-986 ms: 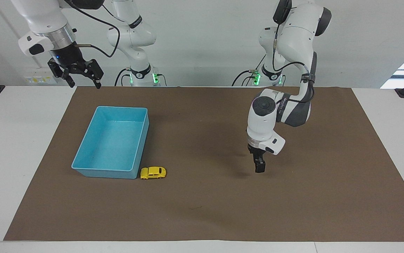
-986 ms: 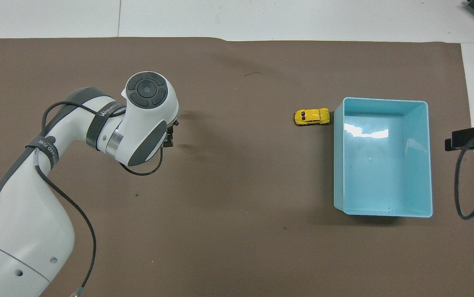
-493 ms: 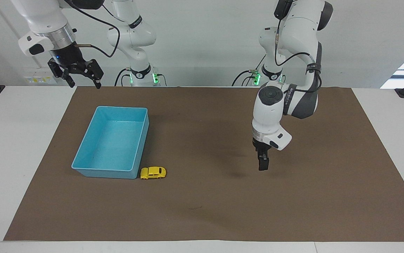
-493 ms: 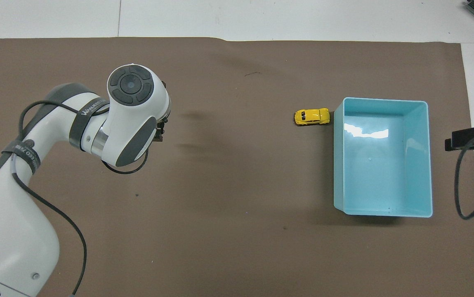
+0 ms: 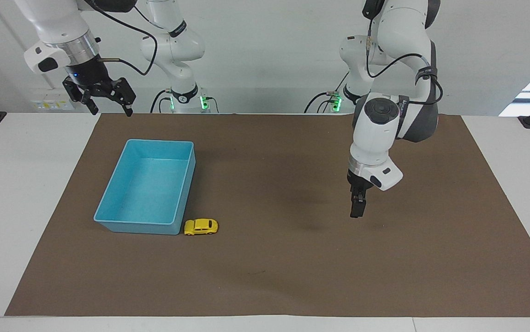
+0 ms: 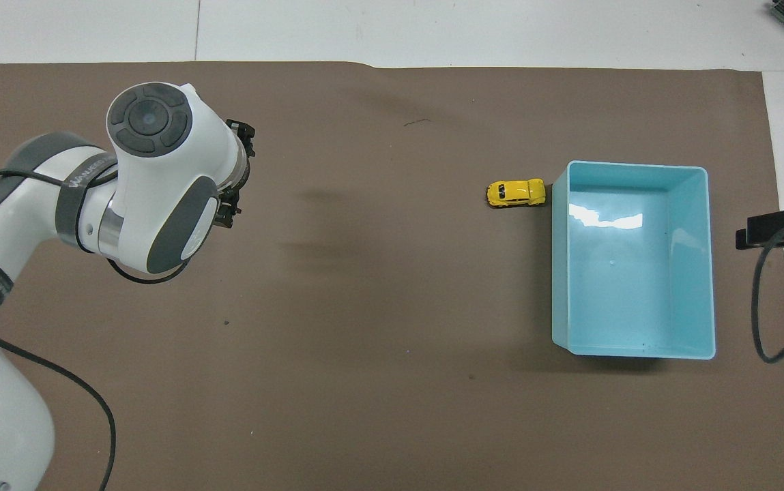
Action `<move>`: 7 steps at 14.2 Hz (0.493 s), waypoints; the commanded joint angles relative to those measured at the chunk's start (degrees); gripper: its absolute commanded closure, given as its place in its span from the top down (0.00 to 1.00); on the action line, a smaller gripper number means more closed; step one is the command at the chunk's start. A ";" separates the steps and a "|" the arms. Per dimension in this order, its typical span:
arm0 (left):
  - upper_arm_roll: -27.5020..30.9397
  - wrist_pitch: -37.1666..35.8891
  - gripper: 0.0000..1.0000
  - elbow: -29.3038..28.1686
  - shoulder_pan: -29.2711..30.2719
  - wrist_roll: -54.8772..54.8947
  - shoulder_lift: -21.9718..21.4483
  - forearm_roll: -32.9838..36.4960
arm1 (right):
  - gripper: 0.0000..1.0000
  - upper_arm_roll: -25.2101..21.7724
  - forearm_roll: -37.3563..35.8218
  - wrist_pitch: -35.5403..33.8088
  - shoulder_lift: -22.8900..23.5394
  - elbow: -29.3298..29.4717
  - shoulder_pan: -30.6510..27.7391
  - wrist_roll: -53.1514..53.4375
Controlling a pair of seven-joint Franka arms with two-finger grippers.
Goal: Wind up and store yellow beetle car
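Brown mat (image 5: 384, 267): car (image 5: 200, 226) touches the bin (image 5: 108, 198) corner farthest from the robots, long axis 3–9 o'clock in the facing view. Left gripper (image 5: 356, 210), empty, fingers spread, hangs over bare mat at the car's 3 o'clock. Right gripper (image 5: 108, 105), open and empty, waits raised at the bin's 11 o'clock.

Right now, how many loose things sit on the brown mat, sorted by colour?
Yellow: 1, the tiny yellow beetle toy car, on the brown paper mat just outside the bin's corner.
Light blue: 1, the rectangular light-blue plastic bin, with nothing in it.
Total: 2.
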 commanded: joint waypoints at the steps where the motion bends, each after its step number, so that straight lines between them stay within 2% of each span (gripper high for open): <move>1: 0.61 -1.96 1.00 -1.54 0.08 6.27 -2.52 -1.04 | 1.00 0.19 0.59 0.19 -0.48 -0.37 -0.40 -0.96; 7: 4.30 -4.77 1.00 -1.63 0.08 19.72 -6.38 -5.07 | 1.00 0.19 0.59 0.19 -0.48 -0.37 -0.40 -0.96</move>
